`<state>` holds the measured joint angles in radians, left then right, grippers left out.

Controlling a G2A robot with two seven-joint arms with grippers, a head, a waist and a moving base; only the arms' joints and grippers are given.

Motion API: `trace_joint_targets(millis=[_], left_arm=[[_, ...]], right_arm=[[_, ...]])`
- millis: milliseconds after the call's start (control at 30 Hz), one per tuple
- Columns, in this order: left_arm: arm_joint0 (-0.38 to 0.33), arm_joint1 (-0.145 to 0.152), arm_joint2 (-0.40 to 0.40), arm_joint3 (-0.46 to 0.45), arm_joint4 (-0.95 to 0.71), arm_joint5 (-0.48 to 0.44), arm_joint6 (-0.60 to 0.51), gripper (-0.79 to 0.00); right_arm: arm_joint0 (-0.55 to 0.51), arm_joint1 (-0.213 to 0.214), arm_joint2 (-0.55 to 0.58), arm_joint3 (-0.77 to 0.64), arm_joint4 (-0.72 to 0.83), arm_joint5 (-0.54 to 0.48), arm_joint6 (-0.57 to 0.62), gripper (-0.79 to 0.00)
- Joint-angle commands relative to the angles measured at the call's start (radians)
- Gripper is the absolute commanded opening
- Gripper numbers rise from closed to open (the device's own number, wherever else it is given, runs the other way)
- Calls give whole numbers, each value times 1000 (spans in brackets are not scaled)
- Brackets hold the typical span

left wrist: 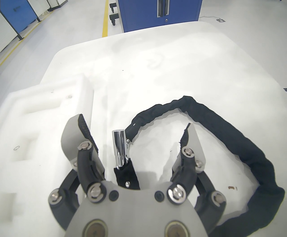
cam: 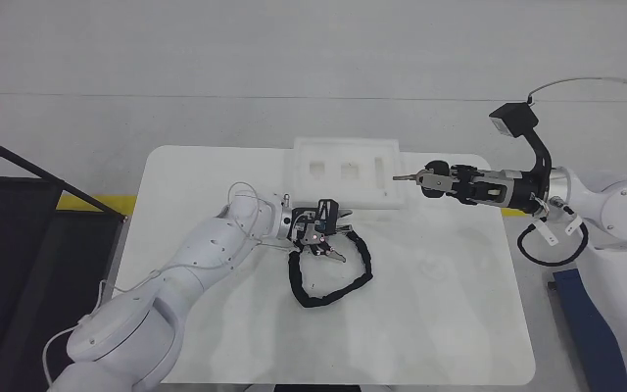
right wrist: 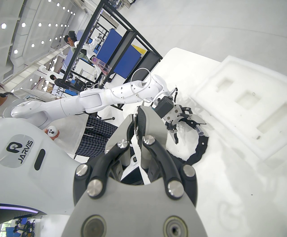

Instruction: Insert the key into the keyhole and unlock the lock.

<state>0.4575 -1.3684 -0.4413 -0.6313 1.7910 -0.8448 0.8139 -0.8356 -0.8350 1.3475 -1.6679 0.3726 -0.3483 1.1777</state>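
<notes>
The lock is a chrome cylinder (left wrist: 120,145) on a black fabric-covered chain (left wrist: 235,143) that lies looped on the white table (cam: 441,294). My left gripper (left wrist: 134,121) is open, with the cylinder between its fingers and closer to one of them. In the top view the left gripper (cam: 328,230) sits at the loop's (cam: 333,284) upper end. My right gripper (cam: 423,179) hovers to the right, by the foam tray, shut on the key (cam: 402,178), whose blade points left. In the right wrist view the right gripper (right wrist: 136,114) pinches the key's dark head (right wrist: 137,126); the cylinder (right wrist: 199,130) is farther off.
A white foam tray (cam: 348,171) with rectangular recesses lies at the table's back edge, just behind the lock. A blue cabinet (left wrist: 159,11) stands on the floor beyond the table.
</notes>
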Motion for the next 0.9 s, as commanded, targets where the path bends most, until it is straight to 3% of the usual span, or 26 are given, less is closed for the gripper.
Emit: trace_joint_targets(millis=[0,167,333,567,867], left_arm=[[-6,-8,5,27,3,12,6,-111],[-21,-29,18,80,10,26,21,-142],[-33,-49,28,123,15,47,29,-240],[-45,-73,41,173,20,55,40,-209],[-57,-96,50,224,24,61,44,-286]], right_arm=[[0,0,0,0,0,0,0,-785],[0,0,0,0,0,0,0,-785],[0,0,0,0,0,0,0,-785],[0,0,0,0,0,0,0,-785],[0,0,0,0,0,0,0,-785]])
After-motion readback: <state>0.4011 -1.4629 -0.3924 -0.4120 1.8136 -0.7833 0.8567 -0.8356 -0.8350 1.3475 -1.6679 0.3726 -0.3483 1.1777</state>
